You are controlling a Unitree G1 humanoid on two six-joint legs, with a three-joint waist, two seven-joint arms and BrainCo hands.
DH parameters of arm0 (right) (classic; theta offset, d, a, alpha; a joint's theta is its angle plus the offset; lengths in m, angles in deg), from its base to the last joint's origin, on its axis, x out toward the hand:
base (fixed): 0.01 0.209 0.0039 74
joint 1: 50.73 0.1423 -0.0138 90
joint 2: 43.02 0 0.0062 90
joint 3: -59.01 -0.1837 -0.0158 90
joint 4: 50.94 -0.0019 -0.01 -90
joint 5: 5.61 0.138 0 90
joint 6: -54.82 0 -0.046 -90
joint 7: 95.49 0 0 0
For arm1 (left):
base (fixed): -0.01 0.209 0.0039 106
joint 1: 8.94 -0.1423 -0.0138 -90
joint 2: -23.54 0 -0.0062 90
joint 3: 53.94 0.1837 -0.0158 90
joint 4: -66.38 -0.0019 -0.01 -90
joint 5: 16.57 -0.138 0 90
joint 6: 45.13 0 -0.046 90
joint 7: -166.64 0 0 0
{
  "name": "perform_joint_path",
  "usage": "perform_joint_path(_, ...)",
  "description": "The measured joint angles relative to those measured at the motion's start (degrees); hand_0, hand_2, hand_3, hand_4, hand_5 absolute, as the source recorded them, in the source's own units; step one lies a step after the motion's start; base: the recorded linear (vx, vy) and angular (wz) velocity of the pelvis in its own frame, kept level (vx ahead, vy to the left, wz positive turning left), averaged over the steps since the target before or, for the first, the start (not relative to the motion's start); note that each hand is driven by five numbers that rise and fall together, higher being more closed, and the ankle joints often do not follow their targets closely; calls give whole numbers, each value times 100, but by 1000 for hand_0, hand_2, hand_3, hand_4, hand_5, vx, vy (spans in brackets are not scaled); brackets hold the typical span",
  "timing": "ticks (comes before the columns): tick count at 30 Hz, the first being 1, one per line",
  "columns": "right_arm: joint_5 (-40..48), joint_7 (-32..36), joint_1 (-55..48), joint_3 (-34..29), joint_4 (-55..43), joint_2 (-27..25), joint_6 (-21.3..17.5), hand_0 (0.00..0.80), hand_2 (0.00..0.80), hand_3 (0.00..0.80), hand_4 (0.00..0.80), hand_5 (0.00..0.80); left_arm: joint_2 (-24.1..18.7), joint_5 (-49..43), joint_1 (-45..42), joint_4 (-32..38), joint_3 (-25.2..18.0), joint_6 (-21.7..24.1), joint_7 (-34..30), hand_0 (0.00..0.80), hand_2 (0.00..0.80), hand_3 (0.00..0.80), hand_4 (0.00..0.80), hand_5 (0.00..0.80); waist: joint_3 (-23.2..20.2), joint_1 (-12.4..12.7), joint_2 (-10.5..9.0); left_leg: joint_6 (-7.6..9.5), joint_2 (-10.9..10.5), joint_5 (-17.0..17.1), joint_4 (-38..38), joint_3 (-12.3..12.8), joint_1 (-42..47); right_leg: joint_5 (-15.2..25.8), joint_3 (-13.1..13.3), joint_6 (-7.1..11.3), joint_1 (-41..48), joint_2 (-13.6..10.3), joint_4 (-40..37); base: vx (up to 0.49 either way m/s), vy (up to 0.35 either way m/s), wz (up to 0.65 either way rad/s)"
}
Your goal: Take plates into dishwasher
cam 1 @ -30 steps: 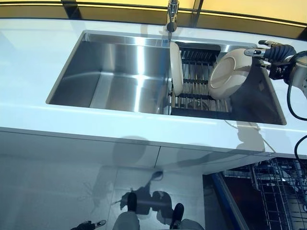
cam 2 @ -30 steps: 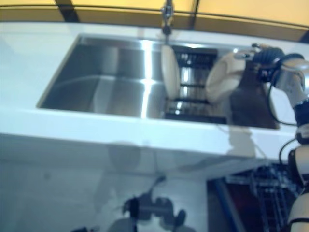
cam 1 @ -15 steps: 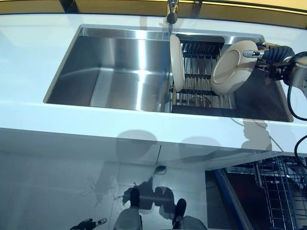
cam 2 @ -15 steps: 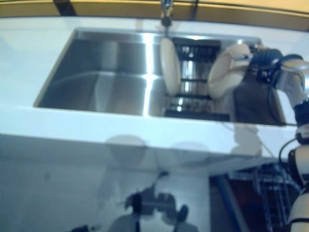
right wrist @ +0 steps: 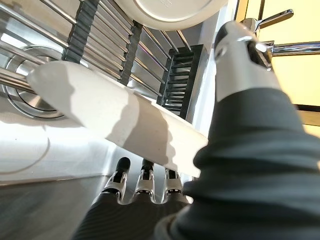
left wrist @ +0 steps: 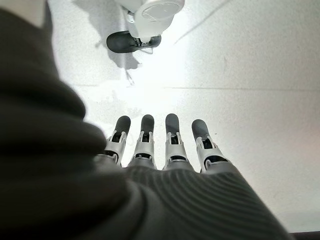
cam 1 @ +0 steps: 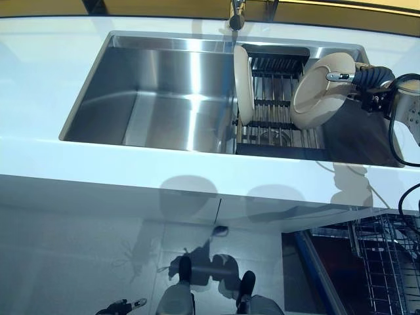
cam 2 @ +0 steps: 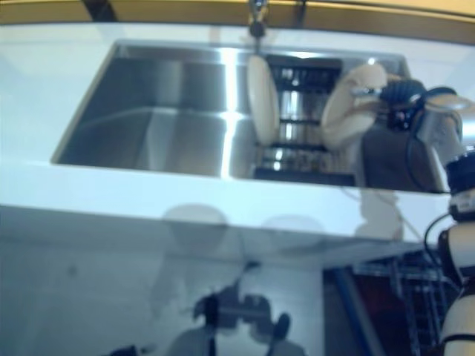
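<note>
A cream plate [cam 1: 318,95] is tilted over the dark dish rack [cam 1: 275,111] at the right end of the steel sink [cam 1: 164,98]. My right hand [cam 1: 371,77] is closing on its right rim. In the right wrist view the plate's edge [right wrist: 115,115] runs between my thumb [right wrist: 240,60] and my fingers [right wrist: 145,182]. A second cream plate [cam 1: 243,85] stands on edge at the rack's left side. My left hand [left wrist: 160,145] hangs low over the floor, fingers straight and empty.
A faucet [cam 1: 236,13] stands behind the sink's middle. The white counter [cam 1: 131,164] runs along the sink's front. The open dishwasher's wire rack [cam 1: 384,262] shows below the counter at the lower right. A dark strip runs behind the counter.
The view has shifted, so the sink sits a little higher. My right hand with the plate has moved slightly down; the standing plate has not moved.
</note>
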Motion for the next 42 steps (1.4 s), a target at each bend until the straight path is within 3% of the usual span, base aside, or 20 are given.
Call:
perform_joint_path(1, -2, -18, 0, 0, 0, 1, -1, 800, 800, 800, 800, 800, 0, 14, 0, 0, 0, 0, 0, 0, 0, 0, 0, 0, 1, 6, 1, 0, 0, 0, 0, 0, 0, 0, -1, 0, 0, 0, 0, 0, 0, 0)
perform_joint_path(15, -140, -527, 1, -12, -5, 5, -139, 800, 800, 800, 800, 800, 0, 96, -2, 28, 1, 11, 2, 0, 0, 0, 0, 0, 6, 188, 9, 2, -5, 2, 1, -31, 2, 0, -37, 0, 24, -1, 0, 1, -1, 1)
perform_joint_path(25, -243, -952, 55, -14, -39, -59, -474, 800, 800, 800, 800, 800, 21, 86, -7, 11, 2, 63, 19, 0, 0, 0, 0, 0, -2, 138, -27, 3, 0, 3, -2, -37, 232, -2, -64, 1, 269, 4, -2, 20, -3, 1)
perform_joint_path(36, -256, -1082, 221, -14, -262, -504, -539, 800, 800, 800, 800, 800, 19, 16, -54, -36, -1, 59, 54, 0, 0, 0, 0, 0, -412, 98, -396, 5, 1, 2, -6, 34, 416, -6, -11, 3, 423, -3, -3, 39, 15, -2)
perform_joint_path(42, -581, -826, 244, 36, -596, -609, -462, 800, 800, 800, 800, 800, 20, -35, -108, -35, -1, -15, 78, 0, 0, 0, 0, 0, -772, -25, -442, 3, 18, -5, -11, 147, 532, -6, 87, 2, 478, 3, -4, 1, 9, -8)
